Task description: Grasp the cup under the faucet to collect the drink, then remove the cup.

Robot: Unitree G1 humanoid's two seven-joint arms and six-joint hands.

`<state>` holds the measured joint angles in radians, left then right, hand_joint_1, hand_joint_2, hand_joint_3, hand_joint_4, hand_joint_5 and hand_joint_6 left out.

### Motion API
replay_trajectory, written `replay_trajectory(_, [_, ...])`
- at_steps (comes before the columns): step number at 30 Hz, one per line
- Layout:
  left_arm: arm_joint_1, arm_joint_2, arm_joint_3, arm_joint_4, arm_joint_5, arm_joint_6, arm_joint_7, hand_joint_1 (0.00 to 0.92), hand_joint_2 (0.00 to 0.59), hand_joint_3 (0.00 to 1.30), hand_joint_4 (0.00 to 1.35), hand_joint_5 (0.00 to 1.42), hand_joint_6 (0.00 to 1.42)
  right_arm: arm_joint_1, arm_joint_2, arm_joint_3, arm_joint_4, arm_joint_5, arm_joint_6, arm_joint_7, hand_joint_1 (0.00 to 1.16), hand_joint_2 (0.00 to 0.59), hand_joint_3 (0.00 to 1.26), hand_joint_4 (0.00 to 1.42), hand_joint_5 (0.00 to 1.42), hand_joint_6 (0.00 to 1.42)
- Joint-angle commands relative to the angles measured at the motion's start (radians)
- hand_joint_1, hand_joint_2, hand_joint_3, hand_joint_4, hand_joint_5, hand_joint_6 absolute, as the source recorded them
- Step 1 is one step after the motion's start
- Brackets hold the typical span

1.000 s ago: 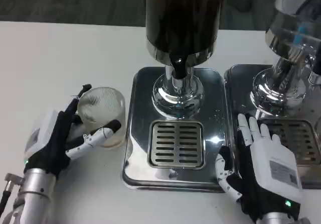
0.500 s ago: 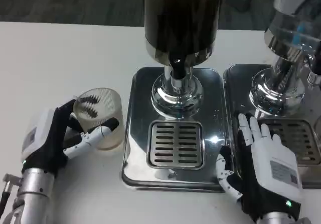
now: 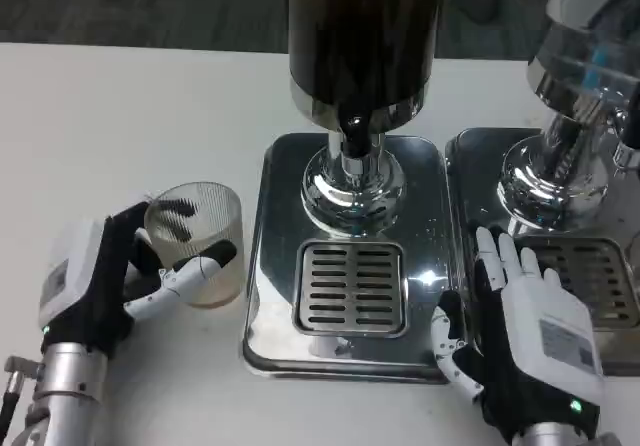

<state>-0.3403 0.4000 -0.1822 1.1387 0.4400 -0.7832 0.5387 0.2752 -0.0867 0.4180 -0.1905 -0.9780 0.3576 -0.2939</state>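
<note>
On the left of the white table, the left hand is wrapped around a clear ribbed plastic cup. Its dark fingers reach round the far side and show through the cup's wall, while a white and black finger crosses the near side. The cup stands upright on the table, just left of the drinks machine and clear of its tray, well to the left of the faucet. Whether anything is in the cup cannot be made out.

Right of the cup sits a shiny rectangular steel drip tray with a slotted grille set into its nearer half. From the far part of the tray rises a polished chrome pedestal, carrying a tall dark cylindrical drink tank. A short black faucet hangs from the tank's lower rim, above the pedestal and beyond the grille.

Further right, the right hand lies flat, palm down, at the seam between this tray and a second steel tray beside it. Its fingers are straight and slightly apart, pointing away from the robot, with nothing in them. On the second tray stands another chrome pedestal under a clear-bodied dispenser at the far right edge.
</note>
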Motion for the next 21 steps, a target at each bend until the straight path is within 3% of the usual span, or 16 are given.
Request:
replay_trajectory(1, [0.012,-0.006,0.002,0.001,-0.001,-0.022,0.008,0.367,0.127,0.54,0.67,0.9,0.81,-0.001,0.001,-0.002,0.009,0.005,0.002,-0.004,0.38,0.573,0.03,0.0,0.0,0.0])
replay_trajectory(5, [0.005,-0.004,0.007,-0.008,-0.007,-0.03,-0.004,0.43,0.104,0.53,0.65,0.87,0.79,0.0,0.0,-0.002,0.005,0.001,0.003,-0.007,0.38,0.573,0.03,0.0,0.0,0.0])
replay_trajectory(21, [-0.017,-0.012,-0.007,-0.043,0.036,-0.057,0.027,0.451,0.088,0.53,0.64,0.85,0.76,-0.001,0.007,-0.01,0.01,0.007,0.003,-0.021,0.38,0.576,0.03,0.0,0.0,0.0])
